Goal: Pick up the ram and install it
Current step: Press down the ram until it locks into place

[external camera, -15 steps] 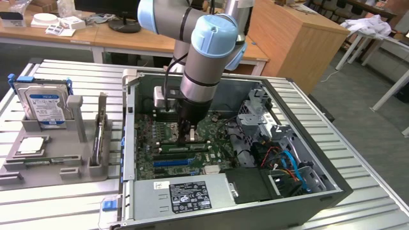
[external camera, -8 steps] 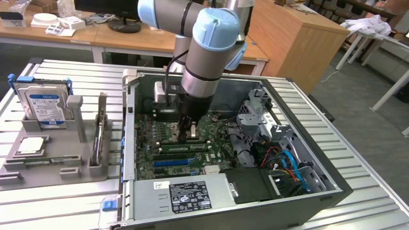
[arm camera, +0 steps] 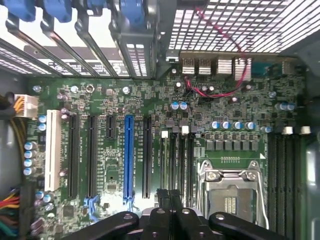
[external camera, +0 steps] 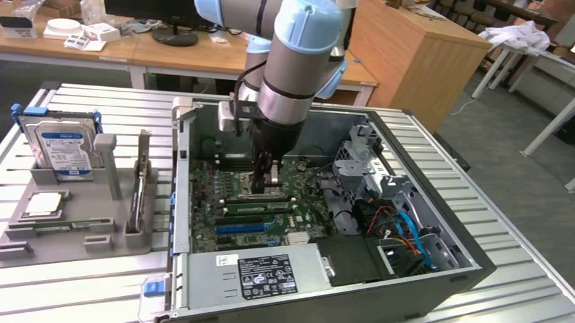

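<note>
Gripper [external camera: 266, 185] closed, empty, low over motherboard [external camera: 235, 202]. Ram [external camera: 256, 205]: thin green stick, seated flat in slot.

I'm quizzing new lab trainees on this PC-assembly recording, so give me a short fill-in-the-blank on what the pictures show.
1. The gripper is inside the open computer ____, over the motherboard.
2. Its fingers are ____.
3. The hard drive standing in the grey holder has a ____ label.
4. In the wrist view, one long expansion slot is coloured ____.

Missing words: case; shut; blue; blue
</note>
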You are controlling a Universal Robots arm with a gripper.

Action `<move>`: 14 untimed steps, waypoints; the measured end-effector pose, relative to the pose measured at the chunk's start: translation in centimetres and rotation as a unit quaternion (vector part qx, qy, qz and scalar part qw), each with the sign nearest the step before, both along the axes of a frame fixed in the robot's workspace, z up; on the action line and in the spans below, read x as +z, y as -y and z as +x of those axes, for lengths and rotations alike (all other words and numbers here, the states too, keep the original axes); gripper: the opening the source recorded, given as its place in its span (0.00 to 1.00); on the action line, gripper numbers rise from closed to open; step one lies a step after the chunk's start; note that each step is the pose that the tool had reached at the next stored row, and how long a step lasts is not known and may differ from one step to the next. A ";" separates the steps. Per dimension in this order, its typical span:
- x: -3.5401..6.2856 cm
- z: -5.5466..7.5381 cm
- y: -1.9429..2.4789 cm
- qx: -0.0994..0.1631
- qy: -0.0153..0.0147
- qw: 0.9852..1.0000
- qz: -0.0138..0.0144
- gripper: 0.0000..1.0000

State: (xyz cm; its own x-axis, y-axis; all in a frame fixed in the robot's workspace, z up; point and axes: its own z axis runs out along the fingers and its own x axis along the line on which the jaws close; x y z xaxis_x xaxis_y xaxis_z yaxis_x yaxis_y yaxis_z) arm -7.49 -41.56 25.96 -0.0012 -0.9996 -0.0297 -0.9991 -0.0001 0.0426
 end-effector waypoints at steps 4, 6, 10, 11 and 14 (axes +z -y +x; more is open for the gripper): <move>1.03 0.0 0.00 0.000 0.000 1.000 0.000 0.11; 1.44 0.0 0.00 0.000 0.000 1.000 0.000 0.11; 2.21 0.0 0.00 0.000 0.000 1.000 0.000 0.11; 2.34 0.0 0.00 0.000 0.000 1.000 0.000 0.11; 2.71 0.0 0.00 0.000 0.000 1.000 0.000 0.11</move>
